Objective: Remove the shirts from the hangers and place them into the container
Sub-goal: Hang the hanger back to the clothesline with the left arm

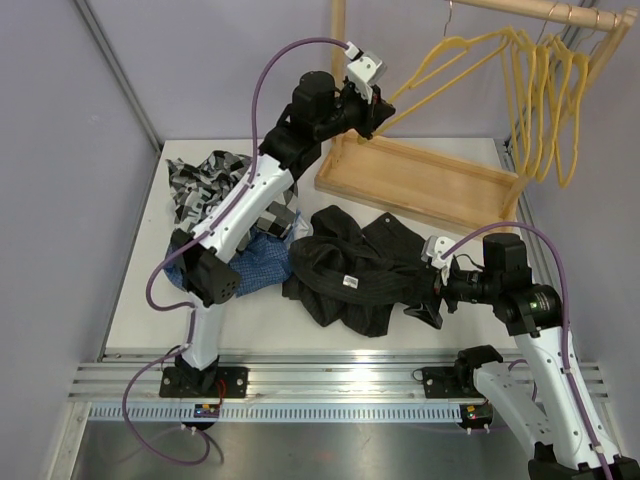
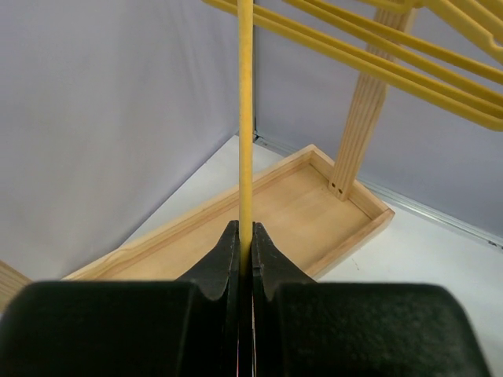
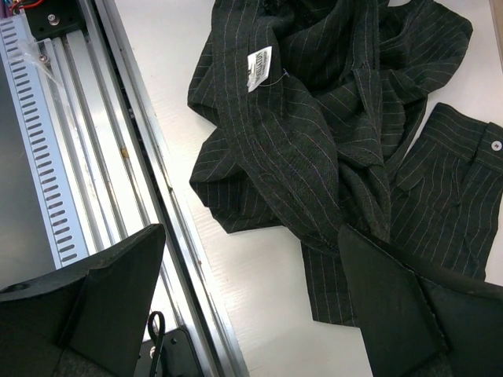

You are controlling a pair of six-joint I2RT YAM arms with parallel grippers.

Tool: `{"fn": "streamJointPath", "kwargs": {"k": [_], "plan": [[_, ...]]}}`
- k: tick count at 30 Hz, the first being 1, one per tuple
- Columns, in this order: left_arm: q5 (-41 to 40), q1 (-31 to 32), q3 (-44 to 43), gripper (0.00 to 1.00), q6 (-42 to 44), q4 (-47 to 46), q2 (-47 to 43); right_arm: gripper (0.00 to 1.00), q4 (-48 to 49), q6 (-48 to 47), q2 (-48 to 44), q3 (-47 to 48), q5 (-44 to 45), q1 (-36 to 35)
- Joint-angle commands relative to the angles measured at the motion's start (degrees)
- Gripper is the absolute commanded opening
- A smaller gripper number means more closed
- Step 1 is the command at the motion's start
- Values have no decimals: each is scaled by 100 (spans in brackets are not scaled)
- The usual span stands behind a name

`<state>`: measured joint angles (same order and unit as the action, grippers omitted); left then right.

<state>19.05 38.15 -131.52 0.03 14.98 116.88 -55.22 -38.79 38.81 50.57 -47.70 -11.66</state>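
Far centre, above the left end of a flat light-wood tray base (image 1: 420, 180): left gripper (image 1: 370, 120), fingers (image 2: 271, 263) pinched together on the straight bar of a thin yellow triangular hanger (image 1: 440, 60), that hanger tilted out leftward from the others. To its right, several more yellow hangers (image 1: 545, 110), bunched and hanging from a thick wooden rail (image 1: 540, 10) at far right.

Near right: right gripper (image 3: 244, 314) low over the white table (image 1: 470, 330), fingers (image 3: 86, 306) spread wide apart, at the right edge of a crumpled black pinstriped shirt (image 1: 360, 265). That shirt mid-table, white label (image 1: 350, 281) showing.

Left of it and touching: a dark blue small-check shirt (image 1: 265, 265) in a heap, partly hidden under the left arm (image 1: 240, 200). Farther left and back: a black-and-white large-check shirt (image 1: 205, 180), bunched on the table.
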Motion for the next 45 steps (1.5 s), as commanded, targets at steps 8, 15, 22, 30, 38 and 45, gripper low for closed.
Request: {"fn": "streamJointPath", "kwargs": {"k": [8, 15, 22, 30, 38, 45], "plan": [[-525, -97, -1146, 0, -434, -1199, 686, 99, 99, -120, 39, -20, -239, 76], [-762, -141, -1463, 0, -794, -1472, 1223, 99, 38, -164, -22, -3, -362, 225], [-938, -273, -1745, 0, -1066, -1762, 1592, 100, -94, -296, -31, 23, -547, 331], [-543, -493, -1710, 0, -1514, -1753, 1742, 99, -138, -358, 4, 23, -609, 357], [-165, -704, -1062, 0, -1946, -1823, 1461, 99, -147, -384, 4, 15, -617, 410], [-577, -704, -419, 24, -1630, -1534, 872, 100, -147, -384, -31, 6, -591, 436]]}}
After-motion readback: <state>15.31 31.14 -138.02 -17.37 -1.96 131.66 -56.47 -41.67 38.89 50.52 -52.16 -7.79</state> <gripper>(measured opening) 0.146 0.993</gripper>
